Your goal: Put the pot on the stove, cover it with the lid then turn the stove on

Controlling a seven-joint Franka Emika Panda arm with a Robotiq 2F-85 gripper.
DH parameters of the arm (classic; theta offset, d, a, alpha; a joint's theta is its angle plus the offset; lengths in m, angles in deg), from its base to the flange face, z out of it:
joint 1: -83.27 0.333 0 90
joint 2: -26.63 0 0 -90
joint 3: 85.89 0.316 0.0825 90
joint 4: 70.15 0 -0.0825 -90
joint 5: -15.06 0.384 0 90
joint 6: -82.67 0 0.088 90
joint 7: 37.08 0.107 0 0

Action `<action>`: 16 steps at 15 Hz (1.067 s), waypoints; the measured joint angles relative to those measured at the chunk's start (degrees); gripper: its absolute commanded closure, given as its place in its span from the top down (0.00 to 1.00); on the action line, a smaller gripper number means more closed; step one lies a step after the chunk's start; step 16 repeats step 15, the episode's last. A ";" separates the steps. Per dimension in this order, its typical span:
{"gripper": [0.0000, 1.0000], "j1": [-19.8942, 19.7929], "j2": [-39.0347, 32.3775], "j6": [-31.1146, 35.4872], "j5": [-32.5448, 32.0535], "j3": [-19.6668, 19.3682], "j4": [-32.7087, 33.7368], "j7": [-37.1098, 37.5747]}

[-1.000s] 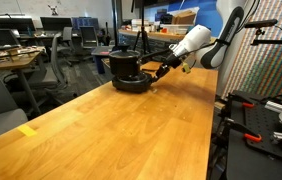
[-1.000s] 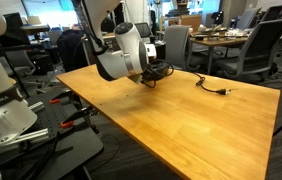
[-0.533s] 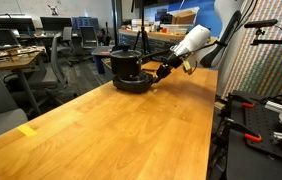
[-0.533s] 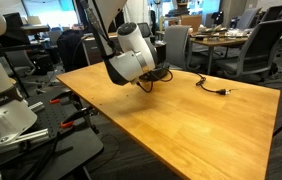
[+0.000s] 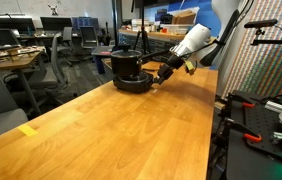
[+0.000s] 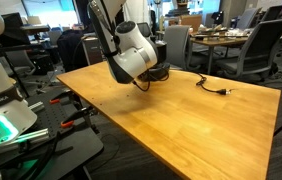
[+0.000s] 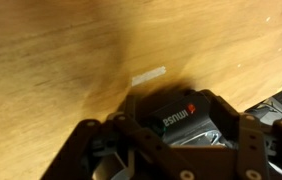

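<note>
While the white arm (image 6: 131, 62) blocks most of the action in an exterior view, you can see the pot (image 5: 127, 64) sitting on the stove (image 5: 133, 86) in an exterior view, at the far end of the wooden table (image 5: 111, 130). The gripper (image 5: 158, 76) is down low at the stove's 3 o'clock side. In the wrist view its fingers (image 7: 243, 135) are spread apart with a black labelled face between them; touching or not, can't tell, it's blurry. There's a bit of white tape (image 7: 149, 75) at 11 o'clock from that label. A black cable (image 6: 215, 88) lies loose on the table.
</note>
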 measured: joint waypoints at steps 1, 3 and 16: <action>1.00 -0.10 0.96 -0.40 0.00 -0.08 -0.07 -0.01; 1.00 0.30 3.99 -3.00 -0.79 -1.25 -1.09 0.44; 1.00 18.54 29.20 -13.49 -25.54 -30.45 -21.12 17.96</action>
